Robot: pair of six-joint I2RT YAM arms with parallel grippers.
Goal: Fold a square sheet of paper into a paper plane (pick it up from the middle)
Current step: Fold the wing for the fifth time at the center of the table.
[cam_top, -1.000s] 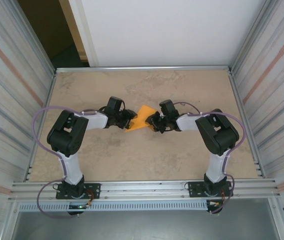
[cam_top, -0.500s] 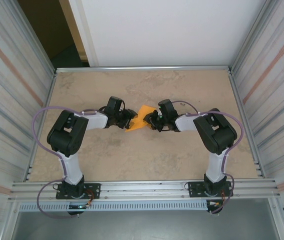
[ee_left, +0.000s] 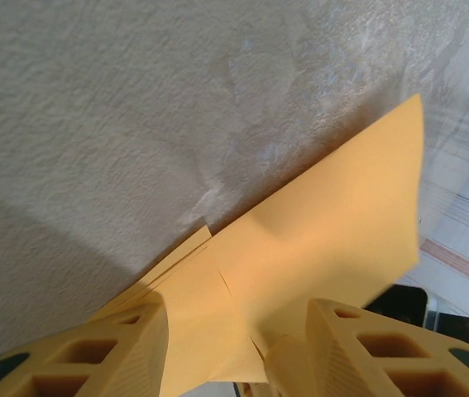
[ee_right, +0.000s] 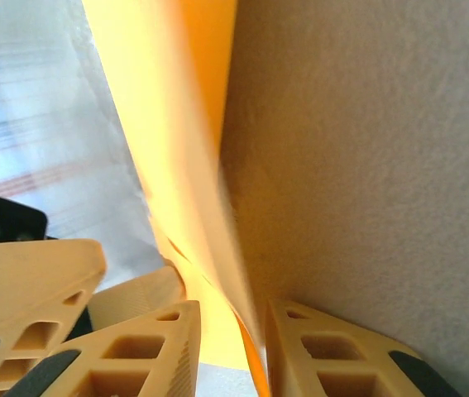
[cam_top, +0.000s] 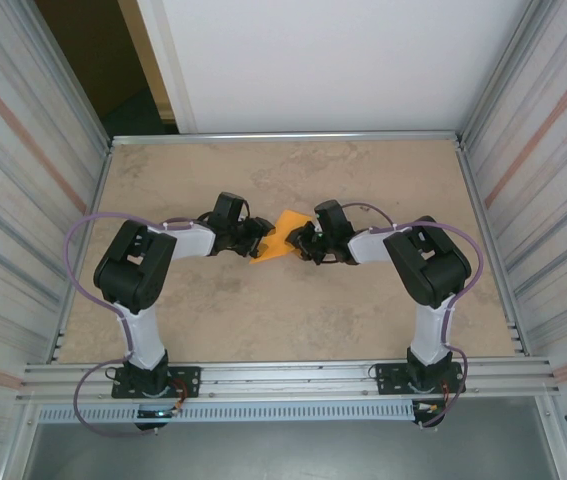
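Observation:
The orange sheet of paper, folded into a pointed layered shape, sits mid-table between both grippers. My left gripper reaches it from the left. In the left wrist view, the paper rises off the table, and the left gripper is open, its jaws wide apart with the folded layers between them. My right gripper comes from the right. Its wrist view shows the paper on edge, running down between the jaws of the right gripper, which stand narrowly open, the sheet close to the right finger.
The beige table is framed by metal rails and corrugated side walls. A dark doorway opens at the back left. The left gripper's tan fingers show beside the paper in the right wrist view.
My right arm has shifted a little left, closer to the paper. The left jaws have widened slightly. The paper stays between the two grippers.

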